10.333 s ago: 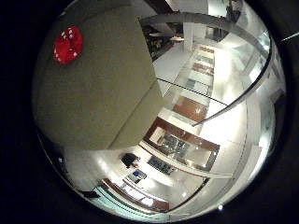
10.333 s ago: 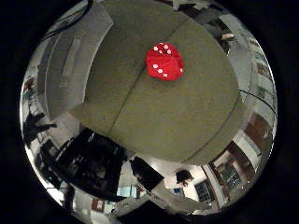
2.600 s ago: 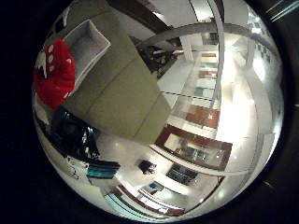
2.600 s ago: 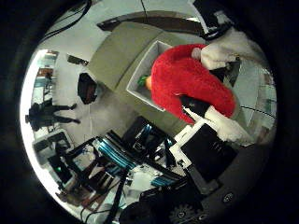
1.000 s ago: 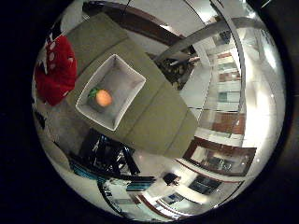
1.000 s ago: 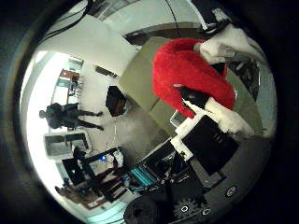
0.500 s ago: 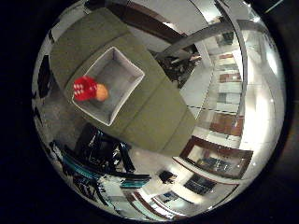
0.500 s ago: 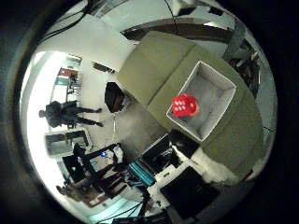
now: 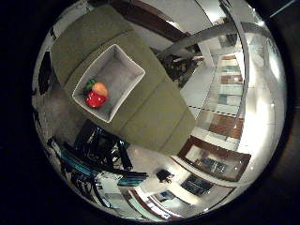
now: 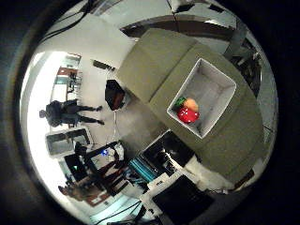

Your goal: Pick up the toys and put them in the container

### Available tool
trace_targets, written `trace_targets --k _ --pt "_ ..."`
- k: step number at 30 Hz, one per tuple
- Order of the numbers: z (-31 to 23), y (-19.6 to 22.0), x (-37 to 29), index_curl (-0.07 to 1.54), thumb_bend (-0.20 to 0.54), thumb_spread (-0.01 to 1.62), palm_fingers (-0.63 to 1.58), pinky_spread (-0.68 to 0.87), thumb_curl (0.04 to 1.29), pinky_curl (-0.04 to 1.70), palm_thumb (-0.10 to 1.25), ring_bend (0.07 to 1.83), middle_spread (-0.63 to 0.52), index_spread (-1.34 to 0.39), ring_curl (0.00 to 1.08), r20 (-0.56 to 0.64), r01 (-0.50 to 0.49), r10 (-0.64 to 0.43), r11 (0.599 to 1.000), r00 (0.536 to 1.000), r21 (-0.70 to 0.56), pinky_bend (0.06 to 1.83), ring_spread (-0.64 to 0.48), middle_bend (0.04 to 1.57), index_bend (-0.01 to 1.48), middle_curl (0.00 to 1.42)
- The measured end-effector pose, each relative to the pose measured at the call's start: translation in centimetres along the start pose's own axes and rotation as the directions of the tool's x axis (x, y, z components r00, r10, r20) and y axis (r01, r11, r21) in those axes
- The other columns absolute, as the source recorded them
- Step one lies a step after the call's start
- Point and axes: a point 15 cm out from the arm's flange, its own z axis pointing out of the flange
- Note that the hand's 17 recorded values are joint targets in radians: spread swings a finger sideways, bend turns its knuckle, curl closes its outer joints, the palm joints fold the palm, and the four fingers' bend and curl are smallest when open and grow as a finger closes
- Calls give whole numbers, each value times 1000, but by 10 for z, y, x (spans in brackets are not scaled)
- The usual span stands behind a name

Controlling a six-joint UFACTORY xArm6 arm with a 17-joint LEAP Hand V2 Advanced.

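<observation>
A white square container (image 10: 217, 80) stands on an olive-green table (image 10: 159, 61). A red toy with white dots (image 10: 188, 114) lies inside it, beside an orange toy with a green part (image 10: 190, 103). The little finger side palm view shows the same container (image 9: 127, 66) with the red toy (image 9: 95, 98) and the orange toy (image 9: 99, 89) in one corner. My hand (image 10: 208, 174) is above the container and away from it. No fingers curl in over the toys.
The table's edge (image 10: 141, 98) runs close beside the container. Dark equipment and racks (image 10: 141, 169) stand on the floor below the table. Shelving and counters (image 9: 211, 155) fill the room beyond.
Earlier my fingers were curled round the red toy above the table. Now it lies in the container beside the orange toy, and the fingers have drawn out of view.
</observation>
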Motion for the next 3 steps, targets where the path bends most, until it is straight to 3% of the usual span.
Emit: trace_targets --k 3 --pt "0 1 5 337 -25 971 17 358 308 154 671 246 88 -404 254 -2 -6 6 1000 1000 0 492 201 178 185 279"
